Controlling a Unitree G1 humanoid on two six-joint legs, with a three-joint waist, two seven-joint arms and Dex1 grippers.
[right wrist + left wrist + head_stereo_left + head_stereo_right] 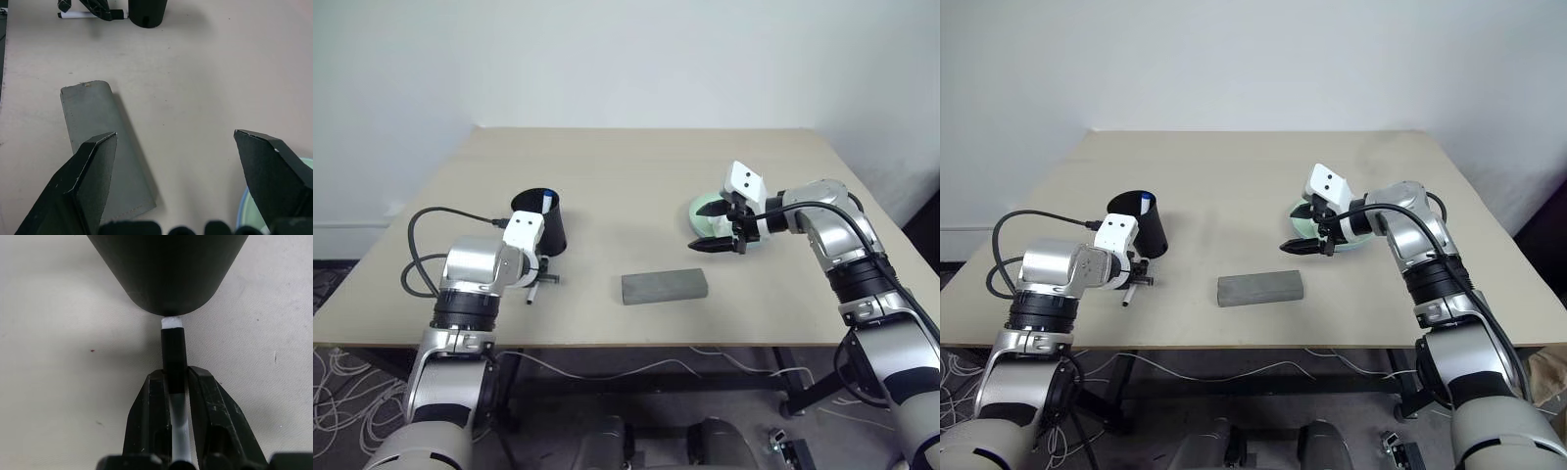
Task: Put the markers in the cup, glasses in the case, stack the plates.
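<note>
**Black-capped marker pinched, cup just ahead**

My left gripper [177, 382] is clamped on the black-capped marker [174, 352], which lies on the table [636, 176] with its tip touching the foot of the cup [546, 223]. I judge a straight lift comes first, then tipping it upright over the rim, where the blue-capped marker [548, 202] already stands. My right gripper [720, 235] hangs spread and empty over the plates [702, 208]. The case [665, 286] lies closed mid-table, well apart; the near edge is close behind my left wrist.
</note>
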